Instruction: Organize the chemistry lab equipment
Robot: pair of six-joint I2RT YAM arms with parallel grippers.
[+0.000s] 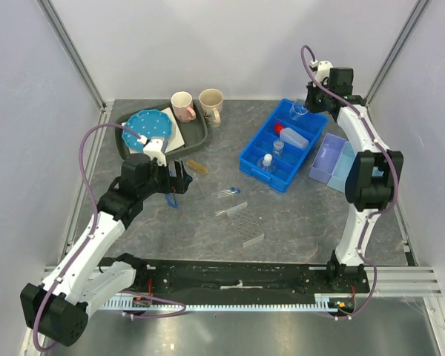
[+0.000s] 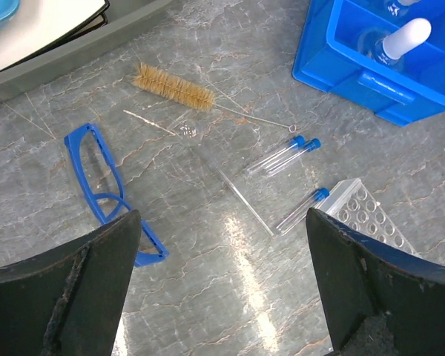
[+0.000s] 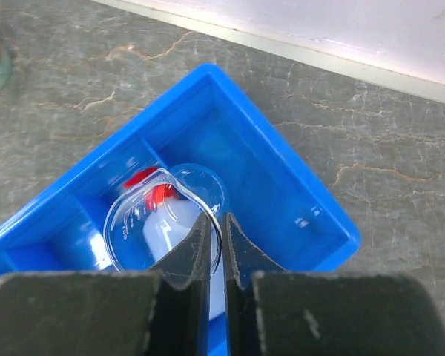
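Grey marbled tabletop (image 2: 208, 297) lies under the left gripper (image 2: 222, 256), jaws spread wide and holding nothing. Blue-framed safety glasses (image 2: 104, 185) lie by one finger, blue-capped clear tubes (image 2: 282, 156) and the clear tube rack (image 2: 365, 213) near the other, tan bristle brush (image 2: 174, 87) beyond. Right gripper (image 3: 216, 226) pinches the small clear beaker (image 3: 144, 222) by its rim above the blue bin (image 3: 297, 200), over the red-capped squeeze bottle (image 1: 295, 138).

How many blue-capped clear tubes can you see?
3. Two blue-capped clear tubes lie together near the tan bristle brush; the third beside the clear tube rack. The blue bin may hide more.
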